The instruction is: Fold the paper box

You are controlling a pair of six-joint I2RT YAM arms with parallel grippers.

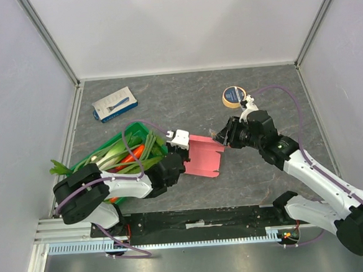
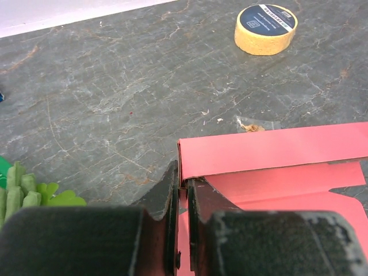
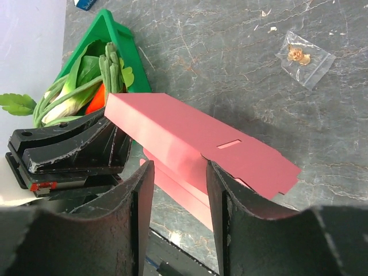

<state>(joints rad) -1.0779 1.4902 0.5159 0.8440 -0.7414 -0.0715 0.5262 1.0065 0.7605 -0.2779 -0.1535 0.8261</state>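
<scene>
Paper box [image 1: 203, 159]: pink thin card, partly folded, slotted.

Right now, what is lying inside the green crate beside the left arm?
The green crate holds long green stalks with pale ends, leafy greens and an orange carrot. Its near part is hidden under the left arm, so anything there cannot be seen.

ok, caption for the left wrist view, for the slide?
Pink box pinched at its edge in the left claw, tape roll beyond on the table.
</scene>
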